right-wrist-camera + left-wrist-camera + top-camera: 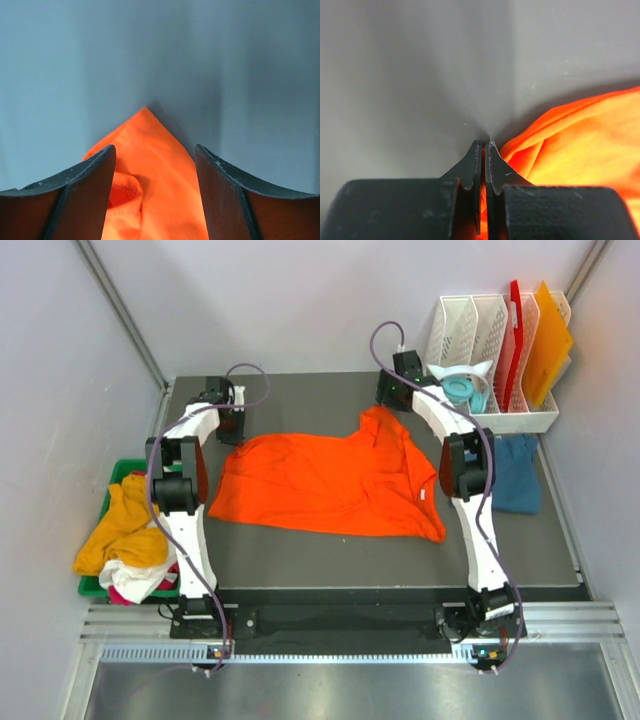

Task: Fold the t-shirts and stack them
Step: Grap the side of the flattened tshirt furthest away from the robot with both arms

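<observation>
A bright orange t-shirt [330, 480] lies spread across the middle of the dark table. My left gripper [232, 418] is at its far left corner, shut on a pinch of the orange cloth [483, 172] between the fingertips [483, 145]. My right gripper [392, 392] is at the shirt's far right corner, open, with the pointed orange corner [150, 165] lying between its two fingers [156, 152]. A dark teal-blue t-shirt [517, 472] lies folded at the table's right edge. Yellow-orange [120, 525], white [135, 578] and red/pink shirts are piled at the left.
The shirt pile sits in a green bin [125, 472] off the table's left side. A white slotted rack [500, 350] with a red board [514, 335] and an orange board [548, 340] stands at the back right, a pair of teal and white headphones beside it. Grey walls surround the table.
</observation>
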Action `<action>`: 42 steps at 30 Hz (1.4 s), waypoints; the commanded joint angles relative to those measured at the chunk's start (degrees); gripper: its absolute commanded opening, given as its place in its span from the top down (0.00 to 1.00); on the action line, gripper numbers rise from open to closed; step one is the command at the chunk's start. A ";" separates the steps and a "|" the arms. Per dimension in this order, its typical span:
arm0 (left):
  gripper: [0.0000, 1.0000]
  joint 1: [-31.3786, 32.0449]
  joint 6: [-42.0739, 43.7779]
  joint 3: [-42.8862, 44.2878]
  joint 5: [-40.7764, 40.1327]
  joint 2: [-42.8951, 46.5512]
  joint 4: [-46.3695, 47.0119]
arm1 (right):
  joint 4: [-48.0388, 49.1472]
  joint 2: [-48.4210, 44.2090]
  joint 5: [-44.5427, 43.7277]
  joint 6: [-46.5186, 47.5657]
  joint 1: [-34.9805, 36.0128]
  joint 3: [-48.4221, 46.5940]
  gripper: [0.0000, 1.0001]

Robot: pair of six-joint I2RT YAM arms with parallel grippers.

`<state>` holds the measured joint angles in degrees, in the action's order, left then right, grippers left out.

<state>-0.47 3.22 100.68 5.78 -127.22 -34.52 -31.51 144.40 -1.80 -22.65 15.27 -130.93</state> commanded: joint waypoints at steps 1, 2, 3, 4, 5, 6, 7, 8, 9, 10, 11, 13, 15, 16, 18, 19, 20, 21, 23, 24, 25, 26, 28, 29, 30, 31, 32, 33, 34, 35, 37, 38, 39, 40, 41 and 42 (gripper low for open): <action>1.00 0.29 0.99 -1.19 2.57 2.85 -4.23 | 3.64 2.29 3.47 -1.78 0.38 -3.54 0.36; 1.00 0.29 1.08 -1.19 2.66 2.94 -4.24 | 3.73 2.55 3.73 -1.87 0.46 -3.80 0.36; 1.00 0.29 1.08 -1.28 2.92 2.94 -4.24 | 3.73 2.90 3.74 -2.04 0.38 -3.89 0.36; 1.00 0.29 1.26 -1.28 3.09 2.94 -4.32 | 3.73 3.43 3.82 -2.13 0.38 -3.98 0.36; 1.00 0.21 1.26 -1.28 3.18 2.94 -4.41 | 3.73 3.61 3.82 -2.22 0.38 -4.07 0.36; 1.00 0.29 1.17 -1.28 3.27 2.94 -4.59 | 3.56 3.87 3.91 -2.48 0.38 -4.07 0.37; 1.00 0.21 1.17 -1.19 3.45 2.77 -4.50 | 3.30 4.22 3.56 -2.66 0.29 -4.07 0.42; 1.00 0.29 1.08 -1.19 3.53 2.77 -4.67 | 3.12 4.40 3.39 -2.74 0.38 -4.15 0.46; 1.00 0.29 1.08 -1.19 3.62 2.68 -4.59 | 2.68 4.57 3.30 -2.75 0.29 -4.24 0.50; 1.00 0.21 1.00 -1.10 3.88 2.59 -4.59 | 2.42 4.84 3.04 -2.66 0.29 -4.24 0.53; 1.00 0.21 0.99 -1.10 3.80 2.59 -4.68 | 2.15 5.01 2.95 -2.74 0.29 -4.24 0.54; 1.00 0.21 0.99 -1.02 3.89 2.41 -4.85 | 1.36 5.28 2.42 -2.75 0.29 -4.07 0.63; 1.00 0.29 1.08 -1.02 4.06 2.33 -5.03 | 0.75 5.37 2.33 -2.75 0.29 -3.80 0.74; 1.00 0.29 1.00 -1.02 4.15 2.33 -4.94 | 0.66 5.19 1.98 -2.75 0.29 -3.72 0.87; 1.00 0.29 1.08 -1.10 4.15 2.41 -5.38 | 0.39 4.84 1.72 -2.57 0.29 -3.45 0.98; 1.00 0.29 1.17 -1.19 4.06 2.59 -5.47 | 0.39 4.14 -0.20 -2.57 0.29 -3.19 1.00; 1.00 0.29 1.17 -1.37 4.06 2.76 -5.47 | 0.83 3.62 -0.48 -2.57 0.29 -2.32 1.00; 1.00 0.29 1.26 -1.54 3.98 2.85 -5.21 | 2.14 2.83 -0.83 -2.40 0.29 -1.53 1.00; 1.00 0.29 1.17 -2.16 3.89 3.55 -4.59 | 4.16 -0.07 -2.24 -2.31 0.29 1.28 1.00; 1.00 0.29 1.26 -2.25 3.71 3.73 -4.33 | 5.74 -1.13 -2.59 -2.39 0.29 1.64 1.00; 1.00 0.29 1.17 -2.33 3.62 4.25 -4.15 | 6.02 -2.62 -3.20 -2.31 0.38 1.56 1.00; 1.00 0.21 1.00 -2.33 3.54 4.43 -3.89 | 6.02 -3.24 -3.21 -2.39 0.29 0.69 1.00; 1.00 0.29 0.82 -2.16 3.45 5.39 -3.71 | 5.49 -5.34 -3.21 -2.57 0.29 -0.28 1.00; 1.00 0.29 0.65 -2.33 3.53 5.84 -3.45 | 5.40 -6.31 -3.38 -2.66 0.38 -0.37 1.00; 1.00 0.29 0.56 -2.42 3.54 6.28 -3.18 | 5.23 -7.28 -3.56 -2.83 0.38 -0.29 1.00; 1.00 0.29 0.47 -2.42 3.54 7.15 -3.01 | 5.05 -9.20 -3.65 -2.83 0.38 0.06 1.00; 1.00 0.29 0.47 -2.86 3.54 7.68 -2.48 | 4.96 -10.27 -3.73 -2.83 0.46 1.11 1.00; 1.00 0.29 0.38 -3.21 3.54 8.21 -2.22 | 4.96 -11.32 -3.82 -2.75 0.55 1.82 1.00; 1.00 0.29 0.29 -3.91 3.54 9.26 -1.78 | 4.96 -13.51 -4.26 -2.75 0.47 2.78 1.00; 1.00 0.29 0.29 -4.26 3.62 9.70 -1.51 | 5.75 -14.66 -4.44 -2.48 0.55 5.05 1.00; 1.00 0.29 0.12 -5.32 3.45 11.19 -0.46 | 6.28 -17.55 -5.75 -2.05 0.47 7.17 1.00; 1.00 0.21 0.20 -5.76 3.27 11.55 -0.20 | 6.46 -18.27 -6.02 -1.69 0.47 8.58 1.00; 1.00 0.29 0.03 -6.11 3.01 11.99 0.59 | 6.46 -18.80 -5.93 -1.08 0.47 9.03 1.00; 1.00 0.29 -0.23 -6.81 2.92 12.78 0.95 | 5.94 -19.32 -6.11 -0.90 0.47 9.12 1.00; 1.00 0.21 -0.41 -7.25 2.48 13.22 1.30 | 5.41 -19.76 -6.28 -0.46 0.47 9.38 1.00; 1.00 0.29 -0.59 -7.69 2.31 13.66 1.56 | 5.75 -20.29 -6.37 -0.20 0.55 9.99 1.00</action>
<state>-0.32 3.49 94.78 8.67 -118.54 -36.38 -28.36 128.90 -5.91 -24.71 15.38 -122.37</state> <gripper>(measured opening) 0.024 0.007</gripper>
